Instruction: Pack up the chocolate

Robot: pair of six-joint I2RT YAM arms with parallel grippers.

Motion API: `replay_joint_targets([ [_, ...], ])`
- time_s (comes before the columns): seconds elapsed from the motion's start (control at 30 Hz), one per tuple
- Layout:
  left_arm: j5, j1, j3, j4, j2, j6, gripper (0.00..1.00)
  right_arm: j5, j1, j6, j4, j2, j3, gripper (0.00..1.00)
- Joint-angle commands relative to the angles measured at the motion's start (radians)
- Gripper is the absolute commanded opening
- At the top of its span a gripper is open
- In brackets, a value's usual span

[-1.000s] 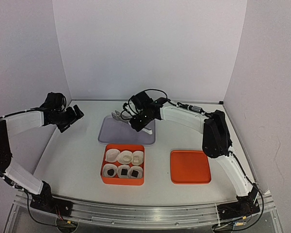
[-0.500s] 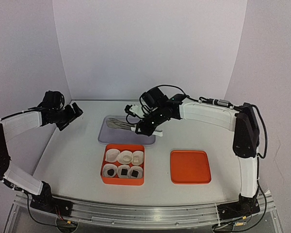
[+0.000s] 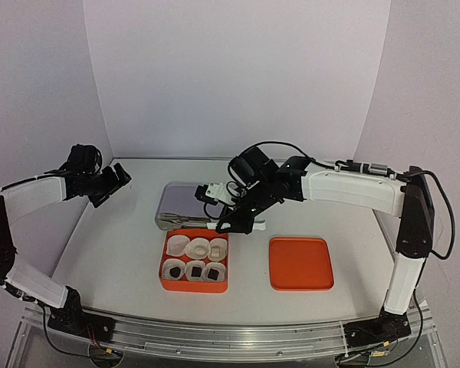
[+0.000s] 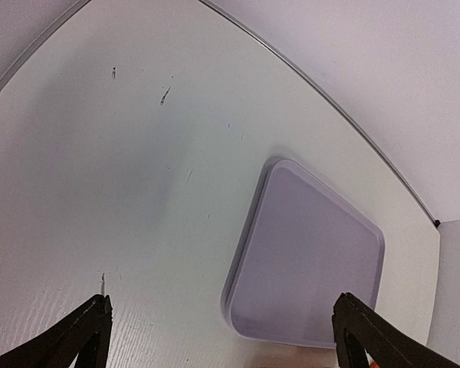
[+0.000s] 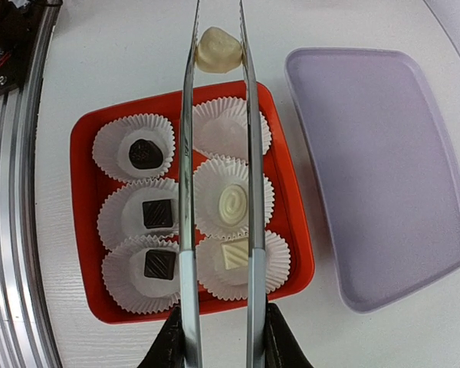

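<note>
My right gripper [image 5: 218, 341] [image 3: 240, 217] is shut on metal tongs [image 5: 185, 192] [image 3: 185, 222]. The tong tips pinch one cream-white chocolate [image 5: 218, 50], held over the table just beyond the far rim of the orange box [image 5: 80, 230] [image 3: 193, 287]. The box holds six white paper cups. Three carry dark chocolates [image 5: 144, 153] [image 5: 158, 214] [image 5: 159, 263]. Two carry white chocolates [image 5: 231, 202] [image 5: 234, 253]. One cup [image 5: 222, 126] under the tongs is empty. My left gripper [image 4: 222, 337] [image 3: 115, 182] is open and empty at the far left.
A lavender tray [image 5: 383, 176] [image 3: 180, 201] [image 4: 314, 261] lies just behind the box and holds nothing. A flat orange lid [image 3: 300, 263] lies to the right of the box. White walls close the table on three sides.
My right arm has stretched out and swung the tongs with the white chocolate from above the lavender tray forward and left, to the box's back edge. The left arm has not moved.
</note>
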Motion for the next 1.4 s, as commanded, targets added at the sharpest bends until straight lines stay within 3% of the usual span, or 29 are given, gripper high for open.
replay_joint_targets([
  [0.0, -0.021, -0.002, -0.013, -0.016, -0.036, 0.007, 1.0, -0.007, 0.0, -0.028, -0.007, -0.005, 0.012, 0.04],
  [1.37, -0.02, -0.003, -0.004, -0.004, -0.017, 0.001, 1.0, 0.081, 0.013, -0.073, -0.084, 0.133, 0.099, 0.03],
])
